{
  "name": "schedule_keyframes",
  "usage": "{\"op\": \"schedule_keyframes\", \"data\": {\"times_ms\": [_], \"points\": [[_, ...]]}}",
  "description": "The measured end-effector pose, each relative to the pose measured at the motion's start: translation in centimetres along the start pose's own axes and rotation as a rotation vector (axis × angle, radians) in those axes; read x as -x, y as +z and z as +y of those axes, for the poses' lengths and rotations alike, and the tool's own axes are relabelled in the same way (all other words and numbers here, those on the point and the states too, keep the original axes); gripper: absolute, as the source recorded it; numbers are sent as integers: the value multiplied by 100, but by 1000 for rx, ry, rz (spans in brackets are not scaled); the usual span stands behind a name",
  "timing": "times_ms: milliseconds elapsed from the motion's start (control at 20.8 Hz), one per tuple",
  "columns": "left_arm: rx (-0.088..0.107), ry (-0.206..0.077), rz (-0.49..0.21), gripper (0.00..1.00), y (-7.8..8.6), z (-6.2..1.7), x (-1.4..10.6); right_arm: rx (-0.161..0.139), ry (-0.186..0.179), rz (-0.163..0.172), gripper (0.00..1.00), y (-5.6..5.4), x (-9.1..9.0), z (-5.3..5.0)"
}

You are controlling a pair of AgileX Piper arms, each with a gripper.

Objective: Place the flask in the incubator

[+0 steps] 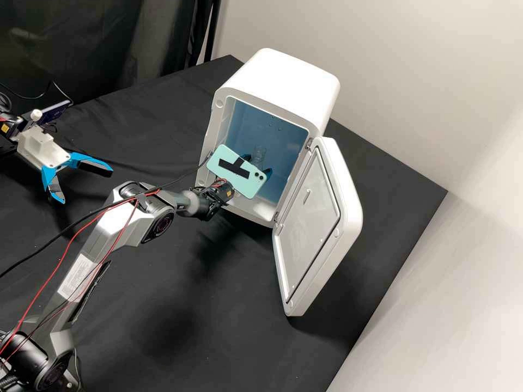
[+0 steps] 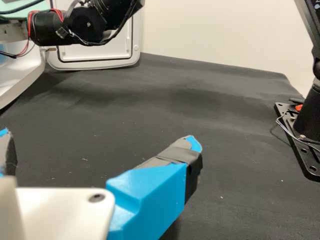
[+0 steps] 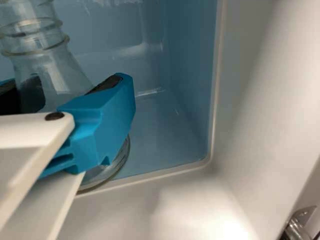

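Left tool (image 1: 84,184) over the black surface (image 1: 190,283), well left of the incubator (image 1: 283,81), fingers spread wide, nothing held. Right tool (image 3: 60,87) inside the incubator chamber, clamped on the glass flask (image 3: 35,55); flask upright, base on the blue floor just behind the front lip. Door (image 1: 321,228) hangs open on the incubator's right.

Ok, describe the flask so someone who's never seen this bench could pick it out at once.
Find the white incubator with its door open on the black bench. In its pale blue chamber stands the flask, held by the right pincer. It is the one clear glass thing there, cone-shaped with a ribbed neck.
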Motion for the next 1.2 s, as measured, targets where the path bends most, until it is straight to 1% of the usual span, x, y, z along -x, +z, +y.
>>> {"op": "schedule_keyframes", "data": {"times_ms": [144, 192, 481, 769, 1057, 1202], "points": [[0, 0, 0, 100, 0, 0, 0, 0, 0, 0, 0, 0, 0, 0], [0, 0, 0, 100, 0, 0, 0, 0, 0, 0, 100, 0, 0, 0], [0, 0, 0, 100, 0, 0, 0, 0, 0, 0, 100, 0, 0, 0], [0, 0, 1, 100, -1, 0, 0, 0, -33, -33, 100, 32, 0, -32], [0, 0, 1, 100, -1, 0, 0, 1, -39, -42, 100, 85, -9, -60], [0, -1, -1, 100, 2, -1, -1, 14, -51, -46, 100, 105, -11, -77]]}}
